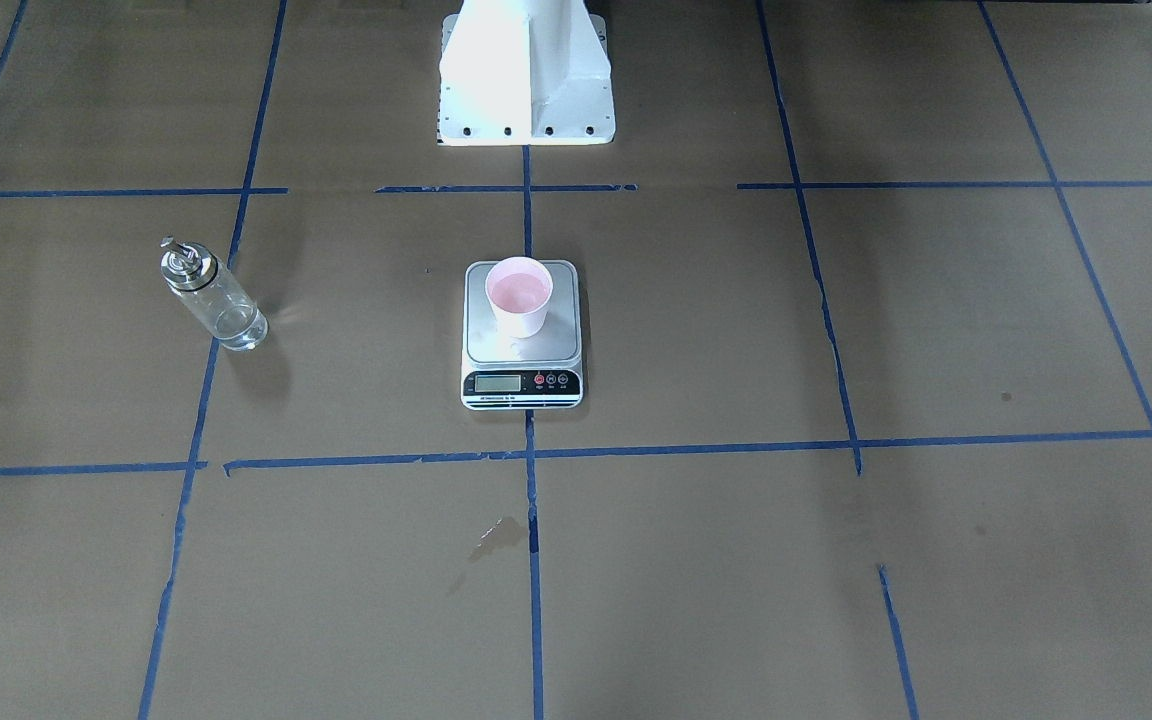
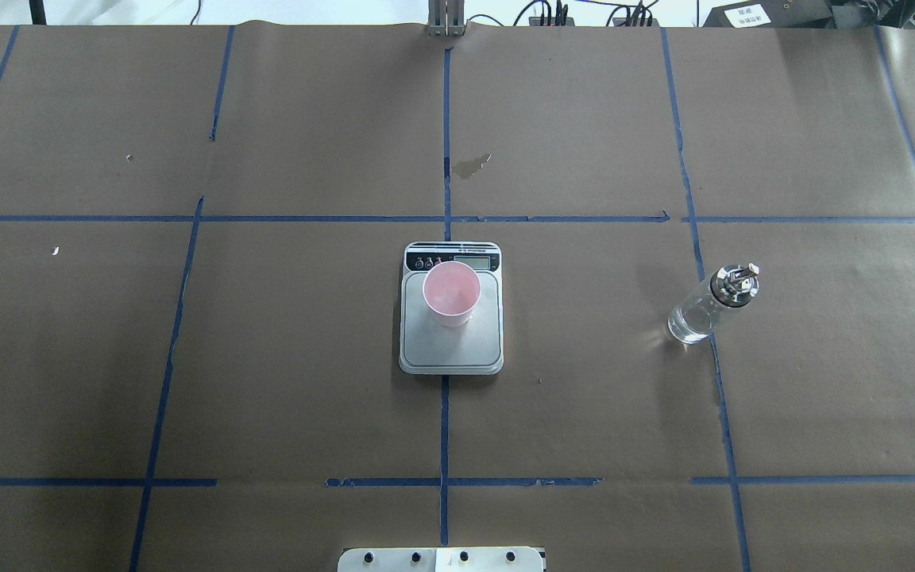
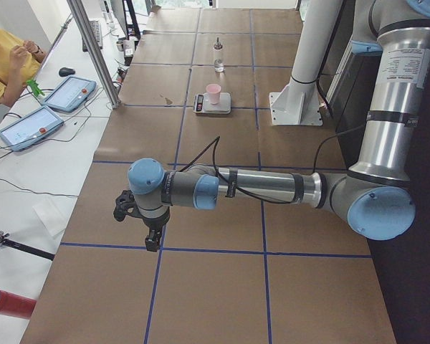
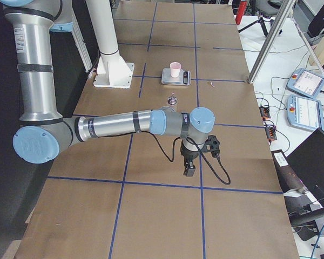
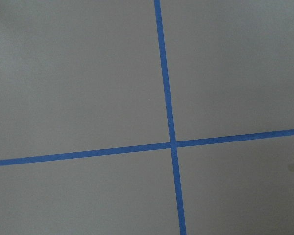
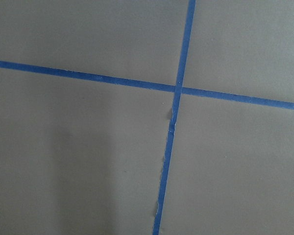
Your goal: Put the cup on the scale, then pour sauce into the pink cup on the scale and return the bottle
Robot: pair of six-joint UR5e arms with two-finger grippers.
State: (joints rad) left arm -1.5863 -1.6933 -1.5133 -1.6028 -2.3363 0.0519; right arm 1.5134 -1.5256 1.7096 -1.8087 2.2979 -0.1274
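Observation:
The pink cup (image 1: 520, 295) (image 2: 451, 294) stands upright on the steel platform of the scale (image 1: 521, 350) (image 2: 457, 349) at the table's middle. The glass bottle (image 1: 214, 297) (image 2: 708, 306) with its silver spout cap stands upright on the robot's right side, well apart from the scale, with clear sauce (image 2: 688, 324) in its bottom. My left gripper (image 3: 152, 240) hangs over bare paper near the table's left end, far from both. Beyond the bottle, my right gripper (image 4: 189, 170) hangs over the right end. Each shows only in a side view, so I cannot tell whether it is open or shut. Both wrist views show only paper and tape.
Brown paper with a blue tape grid covers the table. The white robot pedestal (image 1: 526, 80) stands behind the scale. A small stain (image 1: 498, 535) marks the paper in front of it. A person (image 3: 3, 57) and control tablets (image 3: 64, 93) are at a side table beyond the far edge.

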